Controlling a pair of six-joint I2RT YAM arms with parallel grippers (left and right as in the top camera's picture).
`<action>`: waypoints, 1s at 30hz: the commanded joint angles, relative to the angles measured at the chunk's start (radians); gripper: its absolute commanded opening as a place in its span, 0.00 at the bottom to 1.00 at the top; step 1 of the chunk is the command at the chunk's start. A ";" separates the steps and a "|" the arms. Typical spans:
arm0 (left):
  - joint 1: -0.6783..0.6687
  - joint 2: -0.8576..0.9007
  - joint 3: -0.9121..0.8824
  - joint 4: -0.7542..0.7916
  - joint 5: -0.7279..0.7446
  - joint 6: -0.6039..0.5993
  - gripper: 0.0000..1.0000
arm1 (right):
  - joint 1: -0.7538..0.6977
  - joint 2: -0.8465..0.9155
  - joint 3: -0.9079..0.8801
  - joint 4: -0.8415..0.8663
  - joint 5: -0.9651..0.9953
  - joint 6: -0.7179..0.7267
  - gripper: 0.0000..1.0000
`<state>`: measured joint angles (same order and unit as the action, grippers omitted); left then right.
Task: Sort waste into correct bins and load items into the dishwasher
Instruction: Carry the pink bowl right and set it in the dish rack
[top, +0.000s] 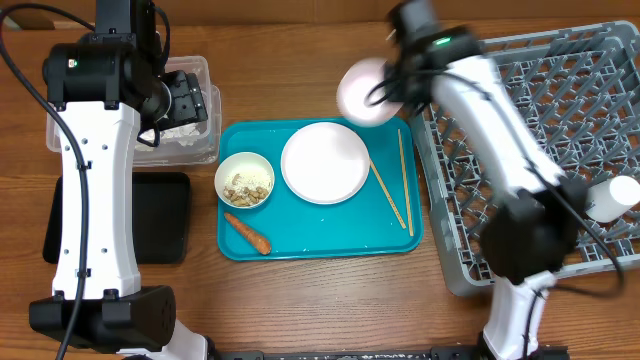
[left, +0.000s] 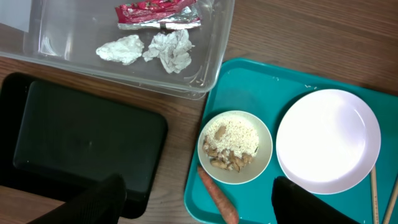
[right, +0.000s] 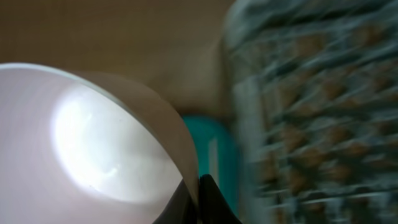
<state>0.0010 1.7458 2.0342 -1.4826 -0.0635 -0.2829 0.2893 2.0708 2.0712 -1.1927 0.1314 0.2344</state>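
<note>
My right gripper (right: 198, 198) is shut on the rim of the pink bowl (top: 364, 92), holding it in the air between the teal tray and the grey dish rack (top: 540, 120). The left gripper (left: 199, 200) hangs open and empty, with the clear tub (top: 190, 145) behind it. That tub holds a foil wrapper (left: 158, 14) and crumpled paper (left: 168, 50). On the teal tray (top: 330, 235) lie the pale plate (top: 325, 162), a small white bowl (top: 244, 180) of food scraps, a carrot (top: 247, 232) and two chopsticks (top: 388, 195). A white cup (top: 612, 197) lies in the rack.
The black tray (top: 160, 215) sits on the wooden table left of the teal tray, in front of the clear tub. The right wrist view is blurred by motion, with the rack (right: 311, 124) to the right of the bowl.
</note>
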 joint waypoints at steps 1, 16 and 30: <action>0.000 0.000 0.010 0.001 0.008 -0.012 0.77 | -0.088 -0.157 0.058 0.027 0.270 -0.054 0.04; -0.002 0.000 0.010 0.001 0.013 -0.013 0.78 | -0.459 -0.031 0.003 0.142 1.076 0.084 0.04; -0.001 0.000 0.010 -0.002 0.012 -0.010 0.81 | -0.615 0.115 0.003 0.410 1.126 -0.087 0.04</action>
<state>0.0006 1.7458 2.0338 -1.4818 -0.0597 -0.2859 -0.3141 2.1494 2.0682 -0.7990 1.2572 0.1913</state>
